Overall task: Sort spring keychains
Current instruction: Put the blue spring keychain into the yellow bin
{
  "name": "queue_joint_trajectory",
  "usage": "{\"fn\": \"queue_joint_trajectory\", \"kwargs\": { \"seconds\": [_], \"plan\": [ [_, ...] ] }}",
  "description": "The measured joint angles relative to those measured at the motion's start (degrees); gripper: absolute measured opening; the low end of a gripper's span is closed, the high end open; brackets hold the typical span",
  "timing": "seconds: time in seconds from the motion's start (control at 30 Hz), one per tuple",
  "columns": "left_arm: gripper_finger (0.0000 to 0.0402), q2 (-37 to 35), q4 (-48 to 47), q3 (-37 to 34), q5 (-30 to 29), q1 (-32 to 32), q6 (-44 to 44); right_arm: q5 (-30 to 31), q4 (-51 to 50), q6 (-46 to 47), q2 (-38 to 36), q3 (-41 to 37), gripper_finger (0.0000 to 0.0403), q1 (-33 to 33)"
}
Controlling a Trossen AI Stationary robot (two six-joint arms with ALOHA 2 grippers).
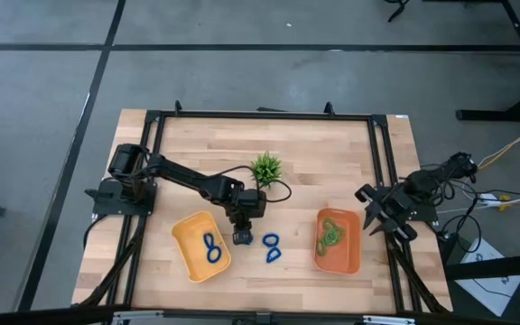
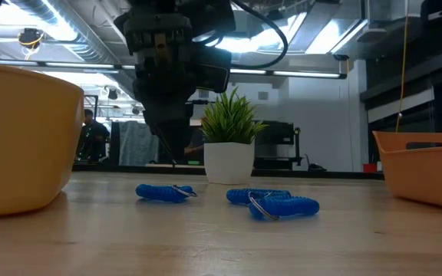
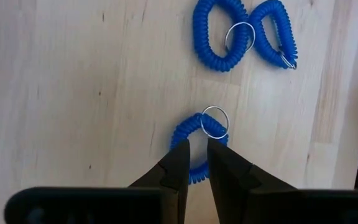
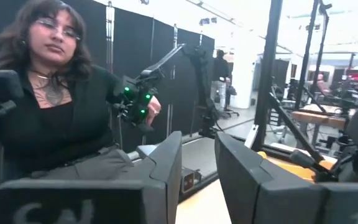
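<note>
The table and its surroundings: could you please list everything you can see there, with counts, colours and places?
table: one, light wood, black-framed.
yellow tray: one, on the table's left part.
orange tray: one, on the table's right part.
blue spring keychains on the table: three, between the trays; two lie together, one apart.
blue spring keychains in the yellow tray: apparently two.
green spring keychains: a tangled few in the orange tray, count unclear.
plant: one, green, in a white pot, mid-table.
people: several, one in dark clothes seated beyond the table, others in the background.
left gripper: over the lone blue keychain.
right gripper: open, empty, at the table's right edge.
</note>
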Motion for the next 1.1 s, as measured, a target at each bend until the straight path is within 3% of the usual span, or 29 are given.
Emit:
{"fn": "queue_joint_trajectory", "kwargs": {
  "seconds": [0.23,0.47,0.67,1.1],
  "plan": [
    [0.0056,0.0,-0.04,-0.02,0.56,0.0,0.05,-1.61,-1.65,-1.25,0.03,0.0,0.0097,-3.61],
    [0.0081,0.11,-0.04,-0.04,0.97,-0.62,0.66,-7.51,4.57,-3.97,-0.04,-3.67,0.0097,-7.95],
    [0.0106,0.13,-0.02,-0.09,-0.15,-1.09,1.05,-13.82,4.29,-3.97,-0.04,-3.89,0.0097,-12.77],
    [0.0127,0.16,0.0,-0.09,-0.8,-1.32,-0.09,-10.46,-4.25,-1.48,-0.04,-3.85,0.0097,-22.0]
  ]
}}
